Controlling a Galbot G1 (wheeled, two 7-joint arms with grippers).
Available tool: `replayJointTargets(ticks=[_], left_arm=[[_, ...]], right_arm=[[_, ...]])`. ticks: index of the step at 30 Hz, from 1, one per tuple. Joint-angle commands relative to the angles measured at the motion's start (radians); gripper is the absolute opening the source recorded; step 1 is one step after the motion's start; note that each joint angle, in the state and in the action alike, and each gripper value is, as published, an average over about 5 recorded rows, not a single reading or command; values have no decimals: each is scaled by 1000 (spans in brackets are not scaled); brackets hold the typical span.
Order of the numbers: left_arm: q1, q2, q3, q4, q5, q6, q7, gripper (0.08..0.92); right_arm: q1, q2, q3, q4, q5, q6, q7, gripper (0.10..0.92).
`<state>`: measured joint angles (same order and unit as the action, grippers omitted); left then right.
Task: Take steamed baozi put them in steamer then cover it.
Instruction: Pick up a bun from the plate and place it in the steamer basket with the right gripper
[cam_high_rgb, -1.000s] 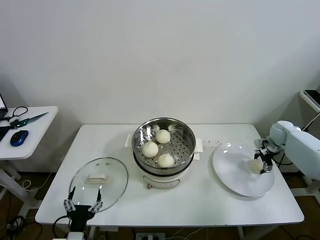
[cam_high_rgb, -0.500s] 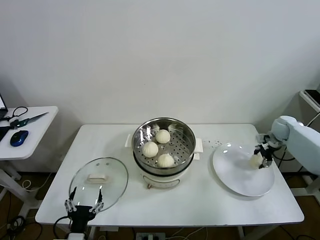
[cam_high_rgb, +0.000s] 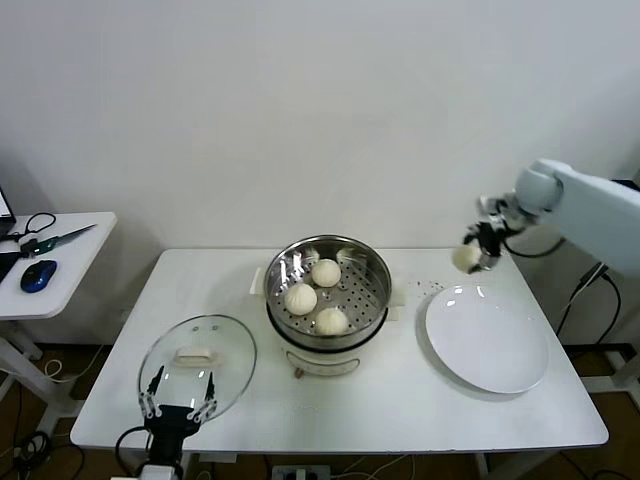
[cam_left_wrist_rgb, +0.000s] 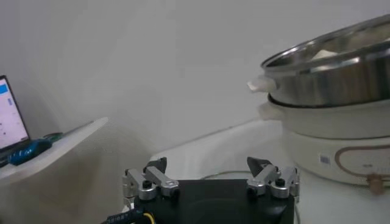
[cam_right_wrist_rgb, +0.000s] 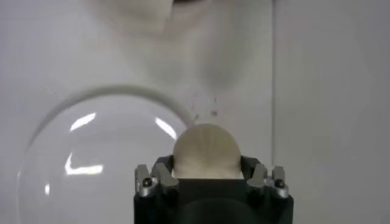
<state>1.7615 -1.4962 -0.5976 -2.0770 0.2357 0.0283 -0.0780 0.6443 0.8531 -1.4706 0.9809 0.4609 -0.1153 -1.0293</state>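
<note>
Right gripper (cam_high_rgb: 478, 252) raised above the table (cam_high_rgb: 400, 400), to the right of the steamer (cam_high_rgb: 328, 290) and over the far edge of the white plate (cam_high_rgb: 487, 338), jaws clamped on the sides of one steamed baozi (cam_high_rgb: 465, 257); from the right wrist, the same bun (cam_right_wrist_rgb: 206, 151) seated between the two fingers (cam_right_wrist_rgb: 159, 176), pleated dome facing outward, plate glinting below. Right arm reaching in from the right of the steamer, forearm roughly level, wrist bent downward toward the bun. Inside the steamer, three more buns (cam_high_rgb: 318, 295) resting on the perforated floor, clustered toward its middle and front, none touching the held one. Steamer itself standing open near the middle of the table, shiny basket on its white base. To the left and front of the steamer, the cover (cam_high_rgb: 197, 367) lying flat on the table, white handle up. Left gripper (cam_high_rgb: 178, 392) low at the table's front edge, left of the steamer and just at the near rim of the cover, jaws spread wide apart and holding nothing; from the left wrist, both fingertips (cam_left_wrist_rgb: 268, 178) well separated, steamer wall (cam_left_wrist_rgb: 341, 79) rising beyond them. Left arm mostly out of sight below the table edge. Further left of the steamer, a small side table (cam_high_rgb: 60, 262) carrying a blue mouse (cam_high_rgb: 38, 275).
</note>
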Motion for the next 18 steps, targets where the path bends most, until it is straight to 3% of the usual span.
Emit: replayJointTargets(ticks=[1,9,18], left_arm=[[-25,8,13,-17,-13,8,7,823],[-30,24,7,-21,-30,6,28,823],[-48,38,-9,-10,-51,7,31,823]], right_arm=[[320,197,-345,212,462,-116,84,704],[294,342,-385,241,536,-143,127,707],[185,477,-384,123,519,-145,112,712]])
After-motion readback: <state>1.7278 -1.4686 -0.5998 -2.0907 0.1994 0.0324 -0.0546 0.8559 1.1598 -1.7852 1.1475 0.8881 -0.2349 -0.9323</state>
